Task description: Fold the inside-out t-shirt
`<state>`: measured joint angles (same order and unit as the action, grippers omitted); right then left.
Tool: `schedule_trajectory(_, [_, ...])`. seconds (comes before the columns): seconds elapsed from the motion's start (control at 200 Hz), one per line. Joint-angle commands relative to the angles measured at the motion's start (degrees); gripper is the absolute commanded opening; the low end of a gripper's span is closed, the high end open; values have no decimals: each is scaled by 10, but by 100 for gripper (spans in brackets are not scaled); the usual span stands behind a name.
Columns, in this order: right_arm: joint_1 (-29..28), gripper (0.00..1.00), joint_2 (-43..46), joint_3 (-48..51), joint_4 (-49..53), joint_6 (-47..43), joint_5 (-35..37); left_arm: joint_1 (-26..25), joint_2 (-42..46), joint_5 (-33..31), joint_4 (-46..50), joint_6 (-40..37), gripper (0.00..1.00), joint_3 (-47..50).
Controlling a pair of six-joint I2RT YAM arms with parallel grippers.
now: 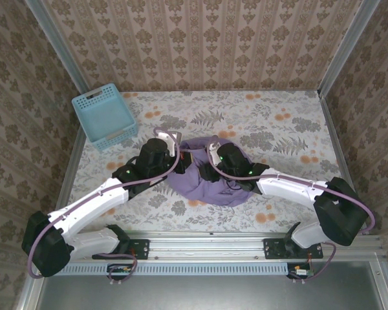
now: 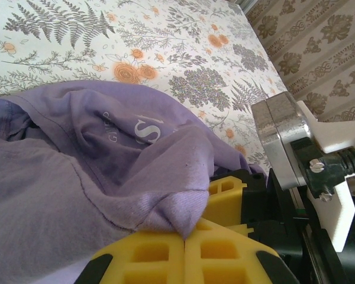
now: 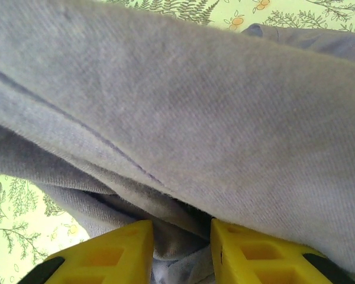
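Observation:
The inside-out t-shirt (image 1: 207, 184) lies in a crumpled lavender heap at the middle of the table, between both arms. My left gripper (image 1: 183, 154) is at its left edge, shut on a pinched peak of the cloth (image 2: 183, 216); its yellow fingers (image 2: 148, 254) meet with no gap. White lettering (image 2: 143, 131) shows in a fold behind the pinch. My right gripper (image 1: 205, 169) is pushed into the heap from the right. Its yellow fingers (image 3: 124, 245) stand apart, with a loose fold of the shirt (image 3: 195, 106) in the gap and draped above them.
A light-blue lattice basket (image 1: 103, 116) stands at the back left of the flowered table (image 1: 278, 123). Patterned walls close in the back and both sides. The right arm's wrist (image 2: 307, 154) sits very close beside my left fingers.

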<state>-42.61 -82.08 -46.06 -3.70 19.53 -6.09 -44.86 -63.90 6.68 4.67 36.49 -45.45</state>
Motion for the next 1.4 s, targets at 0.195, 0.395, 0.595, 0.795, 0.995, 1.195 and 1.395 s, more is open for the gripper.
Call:
schedule_trajectory(0.195, [-5, 34, -39, -36, -6, -7, 5, 4, 0, 20, -4, 12, 0, -17])
schedule_trajectory(0.395, [-13, 25, -49, -56, 7, -10, 36, 4, -4, 20, -4, 13, 0, -20])
schedule_trajectory(0.595, [-26, 8, -11, -51, 35, -26, 64, 7, -12, 4, 13, 9, 0, -29])
schedule_trajectory(0.795, [-43, 0, 50, -38, 52, -24, 54, 21, -35, -3, 25, 8, 0, -43])
schedule_trajectory(0.995, [-47, 0, 113, -25, 73, -15, 37, 39, -69, -4, 43, 7, 0, -64])
schedule_trajectory(1.195, [-47, 0, 179, -33, 131, -7, 55, 53, -108, -17, 72, 0, 0, -92])
schedule_trajectory(1.395, [-45, 0, 202, -67, 205, 4, 85, 48, -145, 7, 75, -10, 0, -111])
